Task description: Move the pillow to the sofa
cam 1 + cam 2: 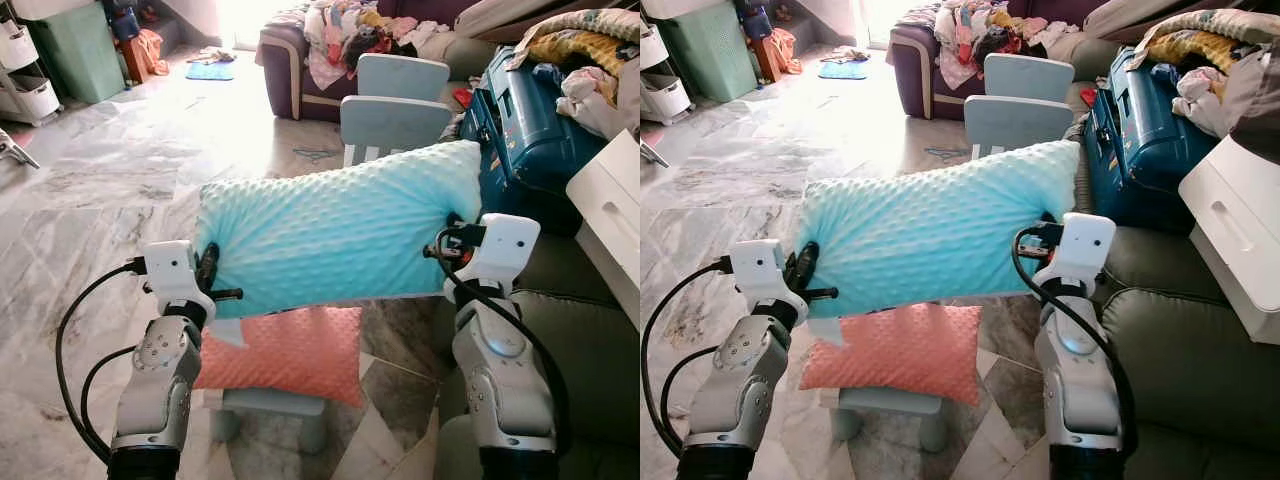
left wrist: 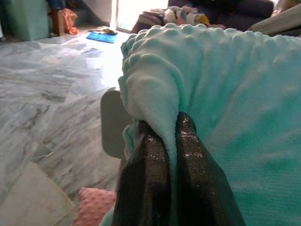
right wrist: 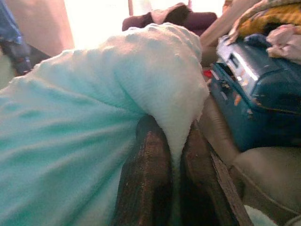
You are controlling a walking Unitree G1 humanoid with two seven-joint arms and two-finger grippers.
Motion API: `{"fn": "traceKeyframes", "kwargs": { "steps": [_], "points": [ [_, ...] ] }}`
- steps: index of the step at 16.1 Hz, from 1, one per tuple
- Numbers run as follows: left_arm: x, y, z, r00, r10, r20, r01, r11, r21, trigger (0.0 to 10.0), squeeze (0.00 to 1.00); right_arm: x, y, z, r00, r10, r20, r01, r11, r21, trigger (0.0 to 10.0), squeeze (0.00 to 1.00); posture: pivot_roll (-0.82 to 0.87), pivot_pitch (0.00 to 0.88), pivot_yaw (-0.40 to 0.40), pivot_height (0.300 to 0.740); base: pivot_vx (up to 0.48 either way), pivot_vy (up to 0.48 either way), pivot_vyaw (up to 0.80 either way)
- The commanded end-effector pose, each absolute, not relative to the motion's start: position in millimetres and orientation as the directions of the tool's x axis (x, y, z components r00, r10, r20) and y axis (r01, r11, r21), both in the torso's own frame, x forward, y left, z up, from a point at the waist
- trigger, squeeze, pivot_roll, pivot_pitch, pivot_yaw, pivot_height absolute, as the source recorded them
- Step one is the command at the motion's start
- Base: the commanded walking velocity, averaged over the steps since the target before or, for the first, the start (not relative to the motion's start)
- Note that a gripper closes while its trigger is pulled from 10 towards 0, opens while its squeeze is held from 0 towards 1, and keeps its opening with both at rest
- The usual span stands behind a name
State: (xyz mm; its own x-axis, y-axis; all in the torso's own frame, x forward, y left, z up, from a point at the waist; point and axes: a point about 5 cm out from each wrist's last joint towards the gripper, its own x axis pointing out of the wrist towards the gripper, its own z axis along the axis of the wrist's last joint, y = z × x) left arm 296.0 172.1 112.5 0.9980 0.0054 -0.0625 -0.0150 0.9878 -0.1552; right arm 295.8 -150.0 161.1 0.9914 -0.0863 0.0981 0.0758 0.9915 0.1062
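The teal pillow (image 1: 335, 232) hides the upper part of the pink pillow (image 1: 290, 352) and the chair (image 1: 395, 108) seat. Both arms are cut off by the lower edge. The suitcase (image 1: 525, 135) is partly covered by clothes.

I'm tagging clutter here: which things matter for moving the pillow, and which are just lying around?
Job: teal pillow, left gripper, right gripper, both shut on it; green sofa.
Lying about: pink pillow, blue suitcase, blue chair.

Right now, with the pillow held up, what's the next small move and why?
Probably swing the pillow toward the robot's right, over the sofa. Both the left gripper and the right gripper pinch its ends, and it hangs clear above the pink pillow.
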Motion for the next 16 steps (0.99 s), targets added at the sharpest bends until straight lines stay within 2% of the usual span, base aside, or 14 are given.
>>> {"fn": "traceKeyframes", "kwargs": {
  "steps": [1, 6, 16],
  "points": [
    [296.0, 175.2, 117.4, 0.999, 0.008, -0.05, -0.015, 0.989, -0.146, 10.0, 0.0, 296.6, -148.9, 166.1, 0.989, -0.072, 0.129, 0.059, 0.993, 0.1, 10.0, 0.0, -0.06, 0.038, -0.042, 0.74, 0.0, 0.0, 0.0],
    [298.3, 171.5, 119.4, 0.998, -0.019, -0.067, 0.01, 0.992, -0.129, 10.0, 0.0, 298.1, -149.1, 159.8, 0.996, -0.049, 0.076, 0.043, 0.996, 0.073, 10.0, 0.0, -0.05, 0.034, -0.051, 0.74, 0.0, 0.0, 0.0],
    [300.5, 167.1, 123.2, 0.997, -0.044, -0.062, 0.035, 0.99, -0.135, 10.0, 0.0, 296.1, -151.9, 164.5, 0.994, -0.037, 0.103, 0.025, 0.993, 0.117, 10.0, 0.0, -0.06, 0.034, -0.053, 0.74, 0.0, 0.0, 0.0]
  ]
}}
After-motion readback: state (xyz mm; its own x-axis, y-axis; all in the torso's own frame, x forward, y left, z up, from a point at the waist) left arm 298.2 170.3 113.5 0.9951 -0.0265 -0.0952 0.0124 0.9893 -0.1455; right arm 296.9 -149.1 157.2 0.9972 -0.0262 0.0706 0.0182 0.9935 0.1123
